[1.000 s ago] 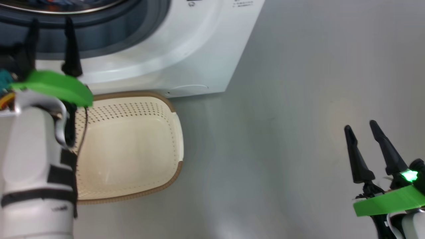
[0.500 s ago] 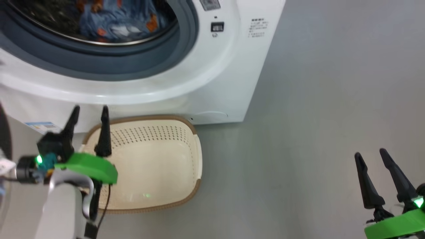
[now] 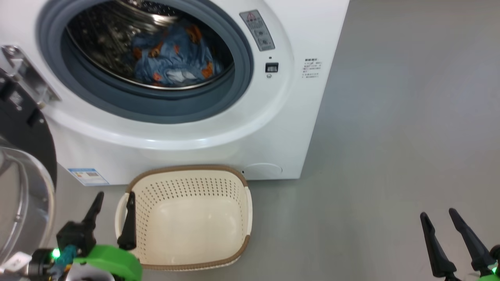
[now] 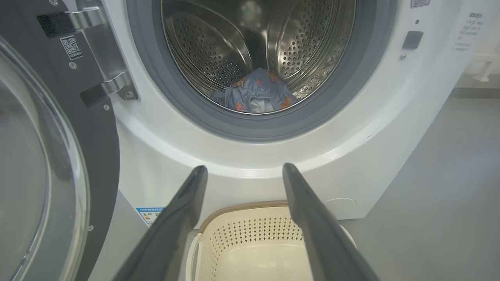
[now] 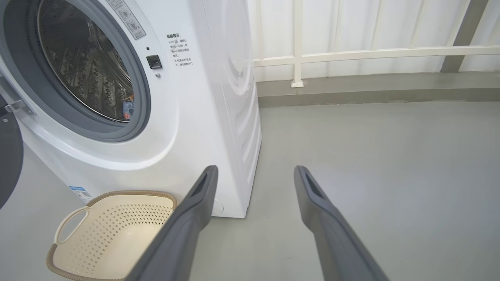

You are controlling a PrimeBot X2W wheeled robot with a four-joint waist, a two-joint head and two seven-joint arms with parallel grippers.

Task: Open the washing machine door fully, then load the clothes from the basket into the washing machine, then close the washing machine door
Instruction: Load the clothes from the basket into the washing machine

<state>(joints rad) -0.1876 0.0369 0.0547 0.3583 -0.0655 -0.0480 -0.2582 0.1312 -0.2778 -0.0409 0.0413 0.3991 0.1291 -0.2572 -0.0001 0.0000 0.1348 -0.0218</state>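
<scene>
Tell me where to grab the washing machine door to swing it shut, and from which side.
Take the washing machine door by its black rim, on the edge farthest from the hinge, with the left pincer coming from the robot's left. The bulging glass bowl is likely too smooth and wide to pinch; the free edge is out of frame.

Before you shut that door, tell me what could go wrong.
The clothes lie deep in the drum, so a fold is unlikely to get pinched against the gasket. The left gripper, open, hangs beside the basket; swinging toward the washing machine door may knock it.
</scene>
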